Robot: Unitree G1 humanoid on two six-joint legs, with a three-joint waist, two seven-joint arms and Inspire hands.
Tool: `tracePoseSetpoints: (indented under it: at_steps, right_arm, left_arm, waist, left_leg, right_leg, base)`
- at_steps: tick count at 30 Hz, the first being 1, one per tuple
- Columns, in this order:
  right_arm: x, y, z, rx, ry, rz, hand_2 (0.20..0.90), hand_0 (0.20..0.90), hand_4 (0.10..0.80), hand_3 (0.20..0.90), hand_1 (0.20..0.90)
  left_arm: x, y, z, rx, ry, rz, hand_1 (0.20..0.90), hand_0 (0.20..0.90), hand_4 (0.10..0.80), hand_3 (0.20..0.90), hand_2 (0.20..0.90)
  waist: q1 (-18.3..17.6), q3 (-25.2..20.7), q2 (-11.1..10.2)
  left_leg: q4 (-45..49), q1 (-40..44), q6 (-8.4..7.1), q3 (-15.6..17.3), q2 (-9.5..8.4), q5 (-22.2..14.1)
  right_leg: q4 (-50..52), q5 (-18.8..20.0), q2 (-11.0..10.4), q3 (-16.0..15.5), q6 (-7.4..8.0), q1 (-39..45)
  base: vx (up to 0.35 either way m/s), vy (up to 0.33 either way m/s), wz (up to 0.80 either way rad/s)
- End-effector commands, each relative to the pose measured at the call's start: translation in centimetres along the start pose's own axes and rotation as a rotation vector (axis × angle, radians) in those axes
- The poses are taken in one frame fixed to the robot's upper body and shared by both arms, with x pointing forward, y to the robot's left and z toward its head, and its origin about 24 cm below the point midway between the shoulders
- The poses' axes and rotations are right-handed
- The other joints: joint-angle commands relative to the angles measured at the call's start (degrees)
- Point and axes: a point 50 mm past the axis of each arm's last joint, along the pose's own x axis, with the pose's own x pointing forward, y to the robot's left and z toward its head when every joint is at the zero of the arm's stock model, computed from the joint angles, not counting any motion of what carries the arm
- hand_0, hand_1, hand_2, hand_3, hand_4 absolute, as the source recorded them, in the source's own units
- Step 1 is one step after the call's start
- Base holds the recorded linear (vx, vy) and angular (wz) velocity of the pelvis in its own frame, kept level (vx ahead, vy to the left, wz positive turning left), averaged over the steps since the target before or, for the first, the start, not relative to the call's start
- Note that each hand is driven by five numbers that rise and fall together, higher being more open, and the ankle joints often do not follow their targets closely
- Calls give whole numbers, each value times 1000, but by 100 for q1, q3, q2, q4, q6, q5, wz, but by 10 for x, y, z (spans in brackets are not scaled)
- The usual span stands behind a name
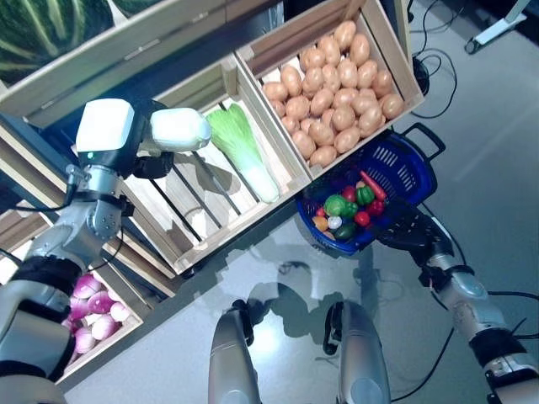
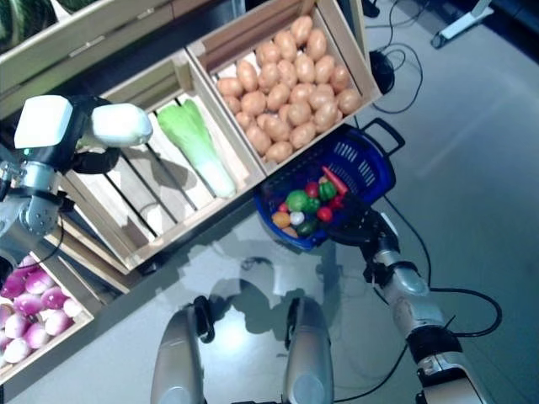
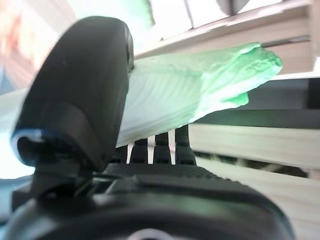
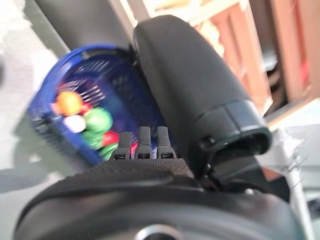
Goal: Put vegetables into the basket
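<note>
A pale green napa cabbage [image 1: 242, 151] lies in the middle wooden crate [image 1: 198, 231] of the stand. My left hand [image 1: 154, 162] is raised above the left part of that crate, holding a second cabbage just left of the first. In the left wrist view my straight fingers [image 3: 160, 147] point at the held cabbage and the thumb [image 3: 75, 95] stands beside it; the hand is partly closed, gripping it. The blue basket [image 1: 410, 171] stands on the floor below the stand, with small green, red, orange and white vegetables [image 1: 341, 206] in it. My right hand [image 1: 410, 231] is open beside the basket's near rim [image 4: 45, 107].
The wooden stand [image 1: 126, 50] slopes across the upper left, and another crate's corner [image 1: 316, 172] sits right above the basket. Grey floor [image 1: 480, 126] spreads to the right, with loose cables [image 1: 438, 63] at the upper right.
</note>
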Motion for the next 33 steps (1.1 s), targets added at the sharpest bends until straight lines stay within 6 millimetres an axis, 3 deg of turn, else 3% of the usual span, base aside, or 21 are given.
tracePoseSetpoints:
  at_steps: [1,9,14,18,24,33]
  right_arm:
    - [2,23,27,-112,-237,36,900,900,800,900,900]
    - [10,71,36,-219,-277,223,900,900,800,900,900]
    - [19,84,46,-250,-232,342,900,900,800,900,900]
    - [28,93,48,-265,-161,392,900,900,800,900,900]
    - [39,106,48,-301,-51,504,900,900,800,900,900]
    - [49,111,61,-462,-48,481,900,900,800,900,900]
  left_arm:
    - [3,16,11,-378,24,181,300,300,400,300,300]
    - [-24,-43,42,-1089,140,38,300,300,400,300,300]
    - [-35,-78,64,-1403,236,-97,300,300,400,300,300]
    - [-44,-103,80,-1599,332,-205,300,300,400,300,300]
    - [-50,-125,106,-1731,407,-350,300,300,400,300,300]
    - [-60,-139,118,-1745,447,-462,300,300,400,300,300]
  waist:
    - [80,-1137,82]
    - [195,-1425,-4]
    - [233,-1644,-63]
    - [268,-1821,-120]
    - [318,-1991,-204]
    - [362,-2064,-231]
  left_leg:
    - [-638,721,315,206,-127,-120]
    - [-1526,1617,269,262,-177,274]
    - [-2095,2185,248,420,-257,460]
    - [-2643,2601,220,485,-300,632]
    - [-3328,3030,182,513,-375,938]
    - [-3702,3307,198,505,-471,1022]
  right_leg:
    - [-1230,1022,-154,178,-21,623]
    - [-2268,1348,147,2,19,1537]
    - [-3058,1520,392,-175,-18,2206]
    - [-3637,1684,497,-279,47,2644]
    - [-4325,2020,622,-382,142,3092]
    - [-4735,2229,696,-336,183,3355]
  base:
    - [40,-95,0]
    - [68,-95,-3]
    - [126,-78,-11]
    - [118,-62,-9]
    - [93,-63,-3]
    - [59,-41,2]
